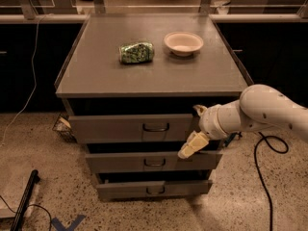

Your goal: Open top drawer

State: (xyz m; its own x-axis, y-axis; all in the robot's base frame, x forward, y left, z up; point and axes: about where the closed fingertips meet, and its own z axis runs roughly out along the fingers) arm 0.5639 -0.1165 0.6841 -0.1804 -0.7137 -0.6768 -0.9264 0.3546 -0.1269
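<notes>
gripper (196, 128) at right end of top drawer (110, 129) front | fingers (191, 146) apart, gripping nothing | handle (155, 127) lies toward drawer's middle, long axis horizontal

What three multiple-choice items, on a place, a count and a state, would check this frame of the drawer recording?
1. Where is the gripper relative to the top drawer front?
A. at its left end
B. at its right end
C. far off it

2. How many drawers does the cabinet show?
A. two
B. three
C. four

3. The top drawer's handle is:
A. clasped by the gripper
B. free
C. hidden by the arm

Answers:
1. B, the open gripper sits at the front's right edge.
2. B, three fronts are stacked, each with a handle.
3. B, the handle shows whole, with the gripper off to its right.
</notes>
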